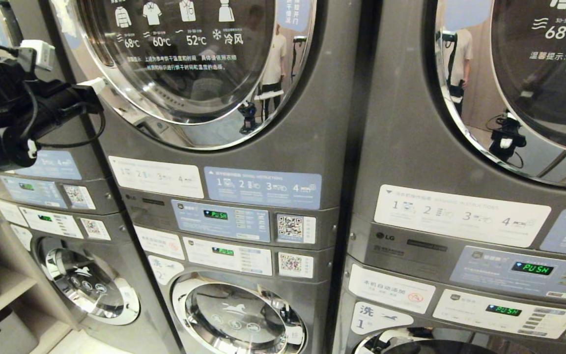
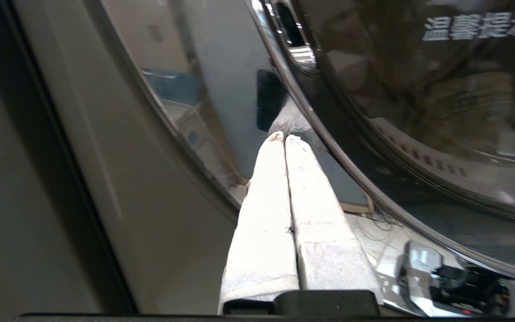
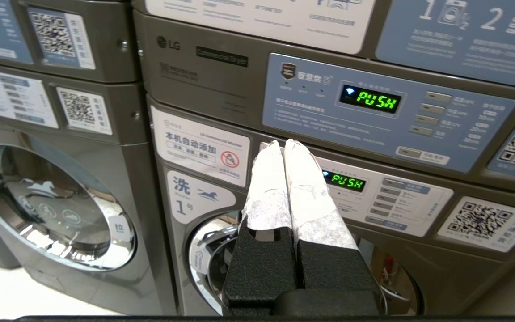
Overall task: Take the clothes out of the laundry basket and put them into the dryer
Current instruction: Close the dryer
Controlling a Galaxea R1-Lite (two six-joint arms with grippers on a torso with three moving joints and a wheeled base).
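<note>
Left hand (image 2: 284, 137) is up at the middle dryer's door (image 1: 180, 64), its two taped fingers (image 2: 264, 210) pressed flat together, nothing between them, tips aimed at the chrome rim beside the dark glass. From the head view the left arm (image 1: 13, 108) reaches in from the left edge toward that round door, which faces straight out, shut. Right hand (image 3: 283, 144) hangs low before the right machine's control panel (image 3: 387, 112), fingers closed tight, empty. No clothes or basket in sight.
</note>
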